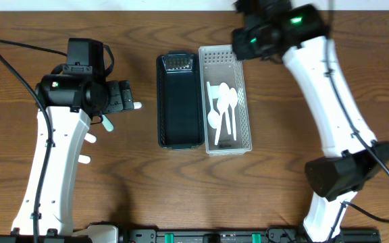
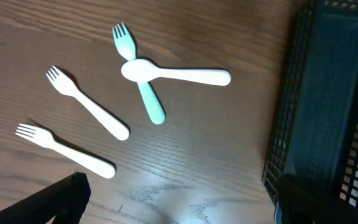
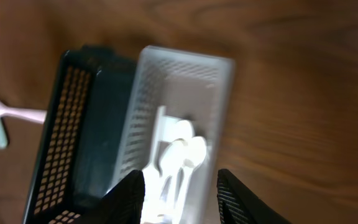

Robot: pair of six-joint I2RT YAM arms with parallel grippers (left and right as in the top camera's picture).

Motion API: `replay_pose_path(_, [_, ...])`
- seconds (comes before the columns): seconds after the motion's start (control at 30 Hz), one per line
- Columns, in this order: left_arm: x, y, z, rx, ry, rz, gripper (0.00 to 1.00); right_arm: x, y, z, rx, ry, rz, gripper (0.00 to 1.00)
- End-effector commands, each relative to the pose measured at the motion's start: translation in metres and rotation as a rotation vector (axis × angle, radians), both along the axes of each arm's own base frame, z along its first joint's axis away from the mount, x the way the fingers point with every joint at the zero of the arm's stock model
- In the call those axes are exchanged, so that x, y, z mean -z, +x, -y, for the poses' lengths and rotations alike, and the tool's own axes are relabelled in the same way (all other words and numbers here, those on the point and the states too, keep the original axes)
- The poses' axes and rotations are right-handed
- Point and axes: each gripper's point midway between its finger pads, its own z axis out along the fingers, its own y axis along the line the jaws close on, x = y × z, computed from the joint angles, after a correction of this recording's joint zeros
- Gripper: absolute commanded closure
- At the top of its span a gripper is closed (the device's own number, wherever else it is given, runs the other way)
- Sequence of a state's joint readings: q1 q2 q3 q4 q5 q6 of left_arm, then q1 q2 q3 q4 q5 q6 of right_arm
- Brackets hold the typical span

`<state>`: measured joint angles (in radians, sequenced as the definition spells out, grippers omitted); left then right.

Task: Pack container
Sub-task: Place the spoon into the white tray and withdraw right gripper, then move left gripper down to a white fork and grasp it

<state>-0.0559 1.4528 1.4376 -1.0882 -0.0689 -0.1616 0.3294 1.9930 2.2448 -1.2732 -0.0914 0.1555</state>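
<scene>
left gripper [image 2: 179, 211]: spread wide, nothing gripped. It's hung over the table just beside the black basket [image 2: 328, 106], on the side turned away from the white basket [image 1: 226, 101].
left fingers [image 2: 48, 200]: only the dark tips are caught, at the bottom edge of the left wrist view.
right gripper [image 3: 179, 202]: fingers held apart, nothing pinched between them. It's moving fast over the white basket's far right corner, one basket over from the black basket.
white basket: set right alongside the black basket, long side to long side; they look to be touching.
spoons [image 1: 223, 108]: all white, piled in the white basket. At least three can be counted; they're overlapped, so an exact number can't be told.
loose cutlery: four pieces counted, all laid on the table on the black basket's side away from the white basket.
teal fork [image 2: 138, 78]: one, closest of the forks to the black basket.
white spoon [image 2: 176, 74]: one, laid across the teal fork, handle pointed toward the black basket.
nearer white fork [image 2: 89, 104]: further out from the black basket than the teal fork.
farther white fork [image 2: 64, 149]: furthest out of the lot.
baskets: two counted, both mesh-walled.
table [image 1: 46, 27]: brown wood grain, a bit of glare picked up near the black basket's corner.
room: only a pale strip [image 1: 113, 4] is seen past the table's far edge.
</scene>
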Motion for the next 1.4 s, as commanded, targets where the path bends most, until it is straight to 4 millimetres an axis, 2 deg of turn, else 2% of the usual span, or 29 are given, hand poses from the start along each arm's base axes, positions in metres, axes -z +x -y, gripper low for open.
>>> replay_pose_path(0.0, [-0.015, 0.0, -0.014, -0.062, 0.029, 0.037, 0.02, -0.038, 0.003, 0.058, 0.109, -0.024, 0.071, 0.59])
replay_pose_path(0.1, [-0.023, -0.008, -0.037, -0.192, 0.016, 0.043, 0.02, -0.037, 0.0, 0.105, 0.208, -0.036, 0.039, 0.53])
replay_pose_path(0.2, [-0.036, -0.019, -0.075, -0.428, -0.032, 0.089, 0.02, -0.031, -0.004, 0.15, 0.307, -0.046, -0.004, 0.5])
replay_pose_path(0.23, [-0.038, -0.024, -0.088, -0.506, -0.046, 0.106, 0.02, -0.029, -0.005, 0.166, 0.341, -0.048, -0.016, 0.46])
replay_pose_path(0.33, [-0.039, -0.043, -0.127, -0.724, -0.073, 0.124, 0.02, -0.028, -0.008, 0.206, 0.432, -0.048, -0.025, 0.25])
replay_pose_path(0.43, [-0.028, -0.064, -0.157, -0.918, -0.097, 0.108, 0.02, -0.028, -0.012, 0.24, 0.508, -0.048, -0.027, 0.19])
replay_pose_path(0.6, [0.013, -0.094, -0.188, -1.162, -0.137, 0.039, 0.02, -0.026, -0.026, 0.282, 0.585, -0.06, -0.049, 0.18])
replay_pose_path(0.7, [0.044, -0.101, -0.194, -1.218, -0.164, 0.005, 0.02, -0.024, -0.032, 0.295, 0.615, -0.055, -0.06, 0.18])
replay_pose_path(0.87, [0.094, -0.108, -0.197, -1.287, -0.187, -0.021, 0.02, -0.024, -0.033, 0.294, 0.614, -0.054, -0.066, 0.18])
replay_pose_path(1.2, [0.158, -0.103, -0.199, -1.343, -0.206, -0.122, 0.02, -0.02, -0.038, 0.288, 0.604, -0.054, -0.098, 0.18])
replay_pose_path(1.37, [0.192, -0.095, -0.19, -1.333, -0.282, -0.205, 0.02, -0.019, -0.041, 0.287, 0.603, -0.054, -0.113, 0.18])
